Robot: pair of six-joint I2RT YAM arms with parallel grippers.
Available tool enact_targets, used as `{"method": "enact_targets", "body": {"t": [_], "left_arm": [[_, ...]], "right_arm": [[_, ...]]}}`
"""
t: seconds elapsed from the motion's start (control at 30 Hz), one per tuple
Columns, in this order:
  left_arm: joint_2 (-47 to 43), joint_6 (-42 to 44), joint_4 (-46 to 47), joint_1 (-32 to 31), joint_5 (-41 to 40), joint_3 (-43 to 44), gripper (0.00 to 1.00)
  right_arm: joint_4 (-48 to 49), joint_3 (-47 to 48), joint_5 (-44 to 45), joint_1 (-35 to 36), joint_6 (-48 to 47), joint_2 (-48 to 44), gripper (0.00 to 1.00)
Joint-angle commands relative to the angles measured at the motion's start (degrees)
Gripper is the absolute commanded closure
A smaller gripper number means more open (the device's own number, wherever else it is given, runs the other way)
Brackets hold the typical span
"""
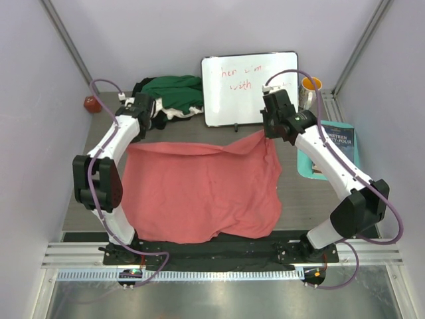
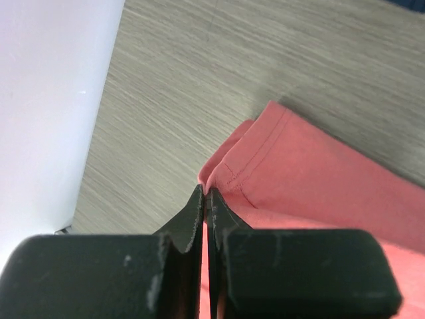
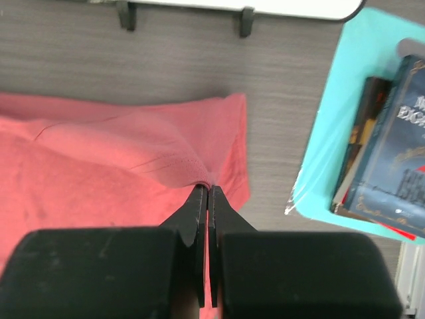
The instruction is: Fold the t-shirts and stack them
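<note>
A salmon-pink t-shirt (image 1: 199, 189) lies spread across the middle of the table. My left gripper (image 2: 206, 191) is shut on its far left corner, pinching the hemmed edge (image 2: 265, 143). At the far right corner, my right gripper (image 3: 207, 187) is shut on a raised fold of the same pink cloth (image 3: 133, 153). A heap of dark green, white and black t-shirts (image 1: 169, 96) sits at the back left, behind the left gripper (image 1: 136, 109). The right gripper (image 1: 272, 126) hangs just in front of the white board.
A white board with red writing (image 1: 249, 86) stands at the back. A teal tray (image 1: 312, 163) holding books (image 3: 392, 146) lies at the right, with a mug (image 1: 311, 90) behind it. A small red object (image 1: 91, 103) sits by the left wall.
</note>
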Motion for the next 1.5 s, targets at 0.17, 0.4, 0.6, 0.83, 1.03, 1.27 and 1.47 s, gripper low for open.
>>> {"method": "enact_targets", "body": {"t": [0.17,0.4,0.6,0.83,1.03,1.27,1.47], "left_arm": [[2.8,-1.2,-4.1,0.3,-1.4,0.2,1.00],[3.9,-1.4,-3.7,1.1,-1.5,-2.7,1.00],[1.7,-1.0,-2.3,1.7,-0.9,-5.6,1.00],[0.8,-0.2,-1.9,1.7,-0.1,-6.9,1.00],[0.8,-0.6,-2.7,1.6,1.0,-7.6,1.00],[-1.2,-1.5,-2.1,1.5,0.1,-10.1,1.00],[-1.2,-1.6,-2.1,1.3,1.3,-11.6,1.00]], "right_arm": [[-3.9,-4.1,-9.0,0.7,3.1,-2.8,0.99],[-5.3,-5.1,-11.0,0.8,3.9,-6.5,0.99],[-6.5,-5.4,-11.8,0.8,4.8,-9.9,0.99],[-8.0,-7.6,-14.7,0.8,5.1,-10.1,0.99],[-8.1,-11.3,-13.7,0.8,4.9,-8.6,0.99],[-8.0,-12.2,-14.1,0.8,5.1,-9.5,0.99],[-8.2,-14.1,-13.6,0.8,5.2,-9.9,0.99]]}}
